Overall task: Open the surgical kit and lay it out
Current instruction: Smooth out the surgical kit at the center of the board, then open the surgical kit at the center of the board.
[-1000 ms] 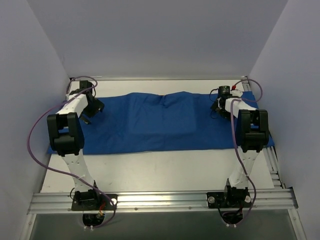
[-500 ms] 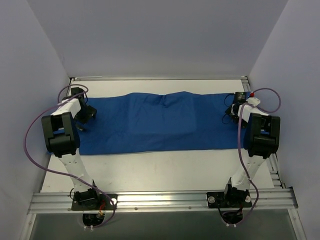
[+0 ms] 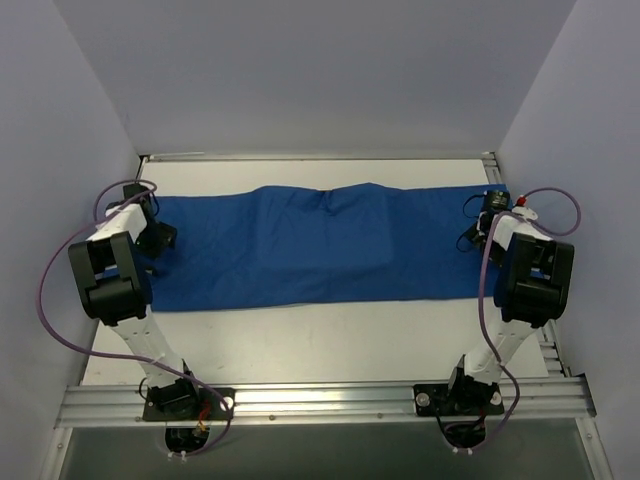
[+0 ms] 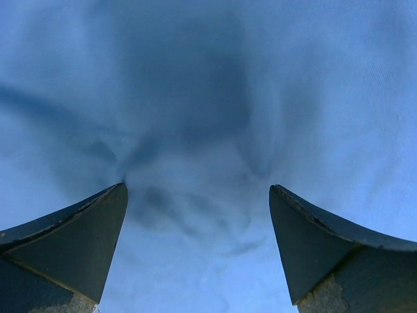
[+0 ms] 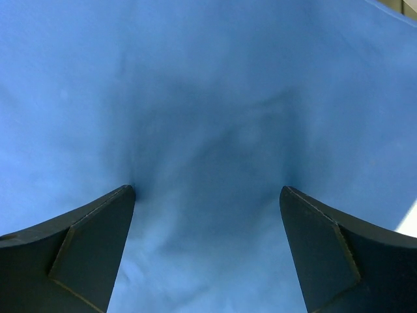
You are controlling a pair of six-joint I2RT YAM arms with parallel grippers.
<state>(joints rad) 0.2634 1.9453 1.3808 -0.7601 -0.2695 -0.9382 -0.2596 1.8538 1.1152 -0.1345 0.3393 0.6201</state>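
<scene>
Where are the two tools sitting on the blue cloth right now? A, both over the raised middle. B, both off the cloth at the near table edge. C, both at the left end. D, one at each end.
D: the left tool is over the left end of the blue cloth and the right tool is over its right end, both open.

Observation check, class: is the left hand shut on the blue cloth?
No, the left hand has its fingers wide apart, blue cloth showing between them.
</scene>
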